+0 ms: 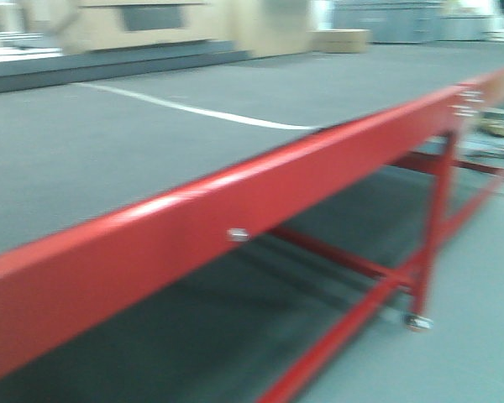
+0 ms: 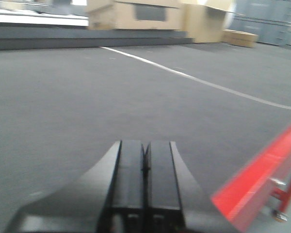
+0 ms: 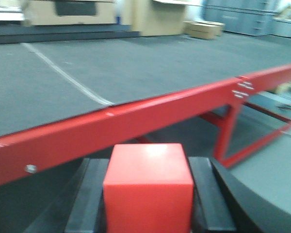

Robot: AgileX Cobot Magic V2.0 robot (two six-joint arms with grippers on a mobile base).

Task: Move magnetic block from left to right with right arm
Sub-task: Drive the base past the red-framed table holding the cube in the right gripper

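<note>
On the left, the black two-fingered left gripper (image 2: pixel 144 145) is seen with its fingers pressed together and nothing between them, hovering low over the grey felt-covered table top (image 2: pixel 63 97). A thin white line (image 2: pixel 203 81) is drawn across the felt from far left to near right. To the right, the small bright-red magnetic block (image 3: pixel 148 189) is clamped between the two black fingers of the right gripper (image 3: pixel 148 161). It is held on the near side of the red metal frame rail (image 3: pixel 136 116), not over the felt.

It is judged that the carry is under way. The block should be raised clear of the rail before it is brought in, kept level, and taken to the right part of the felt. It should be lowered until its base lies flat, and only then should the fingers be parted. A knock against the rail could twist the block in the grip.

Counted: one red block, two grippers and one white line. About three brown cardboard boxes (image 2: pixel 136 14) are counted at the far side, the blur leaving that number uncertain.
</note>
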